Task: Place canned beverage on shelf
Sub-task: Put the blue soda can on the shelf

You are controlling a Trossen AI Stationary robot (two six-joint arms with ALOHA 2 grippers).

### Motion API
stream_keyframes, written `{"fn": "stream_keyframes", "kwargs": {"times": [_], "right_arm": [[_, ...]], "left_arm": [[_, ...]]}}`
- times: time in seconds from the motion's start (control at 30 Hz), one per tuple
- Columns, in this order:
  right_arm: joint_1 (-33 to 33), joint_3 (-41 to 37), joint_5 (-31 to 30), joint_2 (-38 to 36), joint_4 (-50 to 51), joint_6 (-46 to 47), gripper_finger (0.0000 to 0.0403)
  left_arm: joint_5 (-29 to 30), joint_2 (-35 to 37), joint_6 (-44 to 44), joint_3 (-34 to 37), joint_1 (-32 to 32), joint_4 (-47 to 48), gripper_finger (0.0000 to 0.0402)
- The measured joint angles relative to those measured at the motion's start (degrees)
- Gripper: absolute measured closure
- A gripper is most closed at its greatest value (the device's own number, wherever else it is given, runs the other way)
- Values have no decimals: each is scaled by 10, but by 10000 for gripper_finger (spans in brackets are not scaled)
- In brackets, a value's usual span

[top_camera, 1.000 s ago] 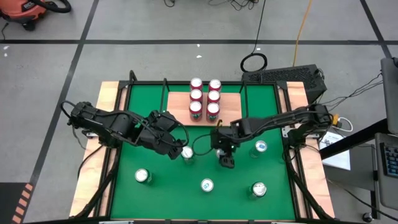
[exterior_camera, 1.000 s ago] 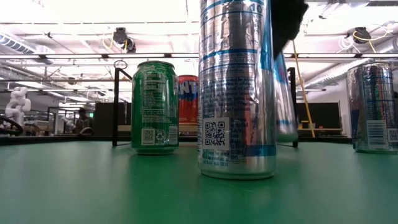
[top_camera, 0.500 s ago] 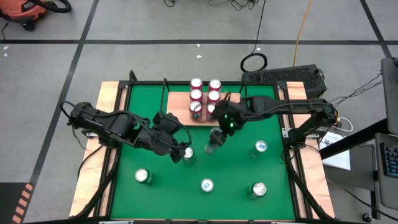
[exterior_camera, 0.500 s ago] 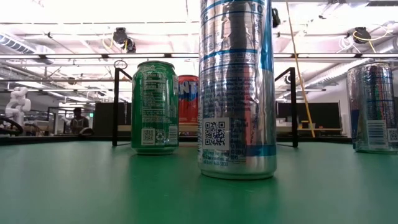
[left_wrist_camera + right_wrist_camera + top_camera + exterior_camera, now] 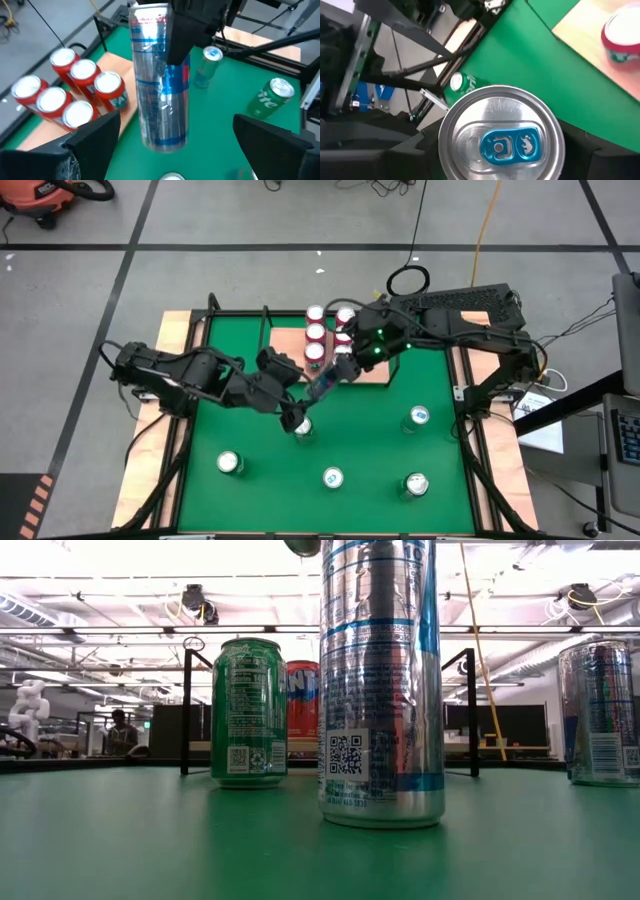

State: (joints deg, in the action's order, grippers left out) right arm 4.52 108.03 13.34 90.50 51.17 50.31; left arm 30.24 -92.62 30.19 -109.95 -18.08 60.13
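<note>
Green mat: it covers the table, with single cans standing near its front edge and near its right edge
Left arm: it reaches from the left edge of the mat toward the middle; the left gripper has its fingers wide open and holds nothing, high above the mat, close to the can in the right gripper
Right arm: it reaches from the right edge toward the back of the mat; the right gripper grips the silver and blue can
Shelf: light-wood board at the back edge of the mat, with black rails; the right part of the board is bare
Red cans: they stand in two rows on the middle of the shelf, close together
Silver and blue can: tall and slim, held in the air and tilted, above the front edge of the shelf, near the red cans; in the left wrist view the dark fingers clamp its upper part
</note>
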Motion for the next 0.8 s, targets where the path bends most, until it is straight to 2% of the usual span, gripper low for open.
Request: {"fn": "stream_keyframes", "kwargs": {"times": [0.3,0.53,0.67,0.8], "right_arm": [[27,5,19,0,-49,-9,158],[47,5,19,0,-63,-15,158],[56,5,26,0,-62,-18,158],[64,5,34,0,-63,-20,158]], "left_arm": [[-13,-22,-52,0,64,-31,17],[-54,-45,-51,1,106,-41,21],[-54,-48,-52,0,114,-41,47],[-49,-48,-53,0,117,-41,93]]}}
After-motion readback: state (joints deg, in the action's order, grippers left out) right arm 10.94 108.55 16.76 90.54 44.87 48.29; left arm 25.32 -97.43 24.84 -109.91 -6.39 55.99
